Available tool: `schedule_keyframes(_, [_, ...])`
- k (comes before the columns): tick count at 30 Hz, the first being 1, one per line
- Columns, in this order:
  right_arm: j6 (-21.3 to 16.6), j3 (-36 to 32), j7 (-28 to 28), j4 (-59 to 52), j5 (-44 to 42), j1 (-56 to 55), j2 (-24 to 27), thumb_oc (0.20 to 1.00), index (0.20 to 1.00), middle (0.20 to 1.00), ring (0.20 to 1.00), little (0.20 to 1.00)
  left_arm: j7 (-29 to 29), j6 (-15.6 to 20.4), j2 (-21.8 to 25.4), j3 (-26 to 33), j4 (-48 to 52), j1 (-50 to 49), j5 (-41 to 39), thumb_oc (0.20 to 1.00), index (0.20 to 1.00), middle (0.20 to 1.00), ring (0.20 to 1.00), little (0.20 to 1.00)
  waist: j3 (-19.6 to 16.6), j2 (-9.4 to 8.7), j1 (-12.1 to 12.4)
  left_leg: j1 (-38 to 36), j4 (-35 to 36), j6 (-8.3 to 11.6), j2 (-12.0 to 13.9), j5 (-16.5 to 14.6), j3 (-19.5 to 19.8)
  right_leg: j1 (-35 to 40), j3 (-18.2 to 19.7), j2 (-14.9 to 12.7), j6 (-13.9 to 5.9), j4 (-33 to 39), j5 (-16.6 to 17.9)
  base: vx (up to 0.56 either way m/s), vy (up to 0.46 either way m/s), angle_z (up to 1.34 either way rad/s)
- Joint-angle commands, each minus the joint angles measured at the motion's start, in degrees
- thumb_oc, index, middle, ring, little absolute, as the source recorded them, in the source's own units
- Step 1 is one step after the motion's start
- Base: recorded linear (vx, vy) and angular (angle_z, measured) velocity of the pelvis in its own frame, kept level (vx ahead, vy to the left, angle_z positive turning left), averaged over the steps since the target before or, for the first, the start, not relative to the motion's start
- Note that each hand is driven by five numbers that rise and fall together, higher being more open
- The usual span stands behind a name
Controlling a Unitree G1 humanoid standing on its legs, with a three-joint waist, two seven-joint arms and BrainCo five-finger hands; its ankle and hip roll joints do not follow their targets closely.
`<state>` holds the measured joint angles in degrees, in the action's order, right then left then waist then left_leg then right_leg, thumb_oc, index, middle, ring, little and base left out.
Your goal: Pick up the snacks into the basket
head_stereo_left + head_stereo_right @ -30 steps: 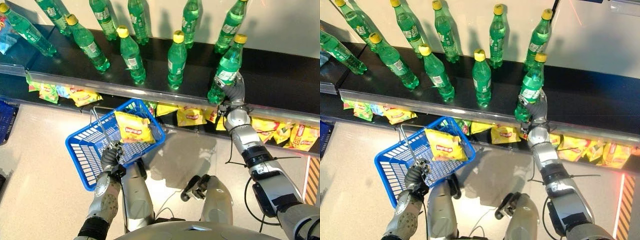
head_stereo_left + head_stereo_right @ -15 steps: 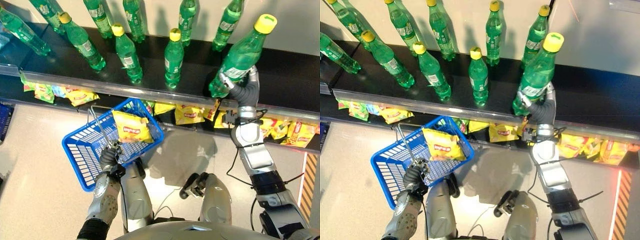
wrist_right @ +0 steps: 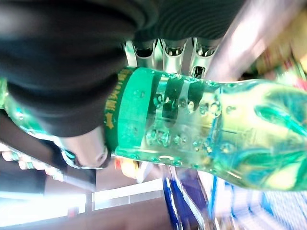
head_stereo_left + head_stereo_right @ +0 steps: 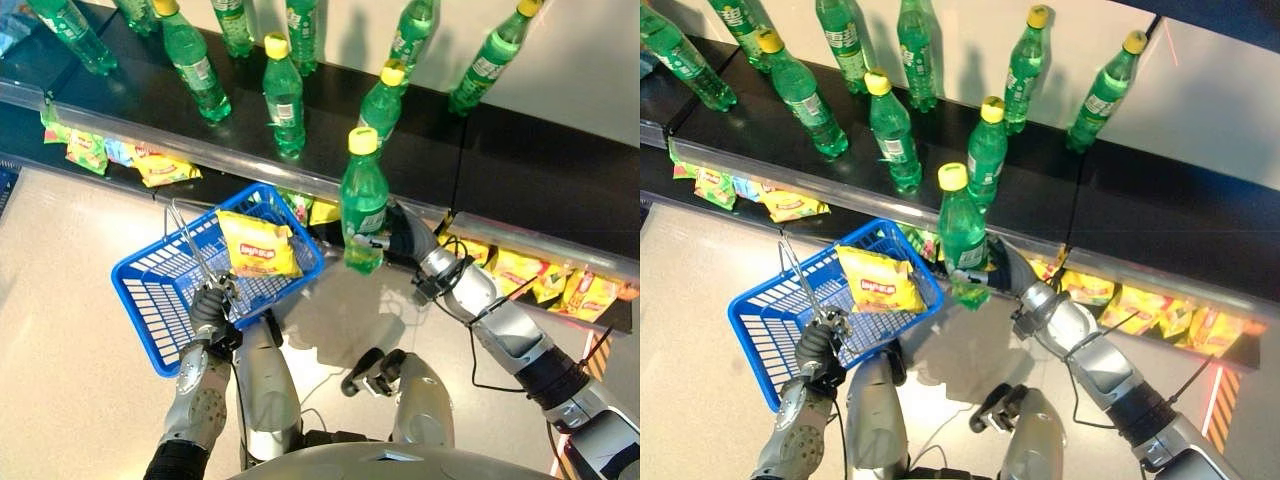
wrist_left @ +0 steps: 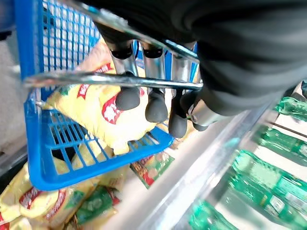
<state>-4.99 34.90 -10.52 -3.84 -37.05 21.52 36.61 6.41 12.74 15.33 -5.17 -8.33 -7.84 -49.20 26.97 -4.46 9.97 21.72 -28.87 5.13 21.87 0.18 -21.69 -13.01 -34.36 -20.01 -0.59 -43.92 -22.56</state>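
Observation:
My left hand (image 4: 210,312) is shut on the metal handle (image 5: 110,79) of a blue wire basket (image 4: 150,305), which hangs above the floor in front of the shelf. A yellow snack bag (image 4: 256,246) lies in the basket's far end. My right hand (image 4: 405,238) is shut on the lower body of a green bottle (image 4: 363,205) with a yellow cap. It holds the bottle upright in the air, off the shelf, just right of the basket's far corner. In the right wrist view the fingers wrap the bottle (image 3: 192,129).
A long black shelf (image 4: 520,150) runs across the back with several green bottles (image 4: 283,95) standing on it. Beneath its front edge lie yellow snack bags, some at the left (image 4: 160,168) and more at the right (image 4: 520,268).
My right hand has taken the green bottle off the shelf and carried it left, close to the basket. The left hand and basket kept still; the camera view shifted.

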Motion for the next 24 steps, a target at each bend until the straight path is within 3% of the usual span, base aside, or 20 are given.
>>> schedule_keyframes(1, [-0.3,0.78,-6.35,-1.65,-12.73,6.32,-0.83,0.2,0.2,0.2,0.2,0.2,-5.61,4.11,3.25,-1.34,12.05,0.07,0.39,0.2,0.2,0.2,0.2,0.2,-4.42,0.28,2.15,-1.64,-3.81,2.1,2.54,-2.85,0.15,2.58,1.07,-1.2,-6.94,6.91,11.03,0.02,-0.035,0.18])
schedule_keyframes(5, [2.91,5.78,-8.63,4.36,-14.88,10.62,0.79,0.2,0.2,0.2,0.2,0.2,-7.32,3.89,4.11,-2.97,13.46,0.72,-0.62,0.2,0.2,0.2,0.2,0.2,-4.2,0.14,3.91,-1.49,-3.19,2.27,2.3,-2.34,0.86,3.36,0.21,-0.94,-6.95,7.68,11.11,0.01,-0.033,0.14])
schedule_keyframes(9, [2.89,7.65,-7.51,9.28,-10.99,14.87,1.18,0.2,0.2,0.2,0.2,0.2,-7.54,3.85,4.77,-3.56,13.77,1.26,-0.72,0.2,0.2,0.2,0.2,0.2,-3.89,0.16,4.77,-1.52,-2.68,2.31,2.23,-2.04,1.26,3.54,-0.19,-0.66,-6.98,7.83,11.24,0.0,-0.015,0.15])
schedule_keyframes(17, [1.83,7.49,-0.37,27.77,-1.42,27.53,-10.13,0.2,0.2,0.2,0.2,0.2,-6.79,3.2,6.04,-6.2,15.81,3.36,-1.52,0.2,0.2,0.2,0.2,0.2,-3.06,1.0,7.02,-1.03,-2.13,1.86,1.95,-1.84,1.99,3.86,-0.57,-0.24,-6.76,8.88,11.82,-0.01,-0.004,0.06])
schedule_keyframes(18, [0.78,5.58,2.56,32.67,1.59,30.19,-14.73,0.2,0.2,0.2,0.2,0.2,-6.3,3.15,6.08,-7.09,16.4,3.86,-1.99,0.2,0.2,0.2,0.2,0.2,-2.86,1.49,7.67,-0.8,-2.08,1.71,1.73,-1.83,2.21,3.91,-0.71,-0.16,-6.65,9.11,11.96,0.0,0.0,0.0])
schedule_keyframes(19, [0.65,5.55,2.53,32.95,1.68,30.37,-14.97,0.2,0.2,0.2,0.2,0.2,-6.28,3.14,6.17,-6.99,16.41,3.9,-2.0,0.2,0.2,0.2,0.2,0.2,-2.79,1.38,7.64,-0.81,-2.08,1.71,1.73,-1.83,2.22,3.93,-0.72,-0.15,-6.65,9.13,11.96,-0.03,0.006,0.02])
schedule_keyframes(20, [-0.74,3.06,5.93,37.13,5.38,32.01,-19.15,0.2,0.2,0.2,0.2,0.2,-6.0,2.97,5.94,-7.91,16.7,4.54,-2.33,0.2,0.2,0.2,0.2,0.2,-2.5,1.99,8.19,-0.42,-2.18,1.53,1.51,-1.87,2.39,3.91,-0.88,-0.21,-6.59,9.24,12.04,0.0,0.0,0.0])
schedule_keyframes(24, [-2.93,-0.47,10.39,40.31,12.3,33.32,-24.59,0.2,0.2,0.2,0.2,0.2,-5.96,2.76,5.89,-9.64,17.47,5.56,-2.94,0.2,0.2,0.2,0.2,0.2,-1.65,2.92,9.23,0.41,-2.13,1.18,0.88,-1.87,3.19,4.02,-1.57,-0.48,-6.62,9.42,12.18,-0.02,-0.001,0.15])
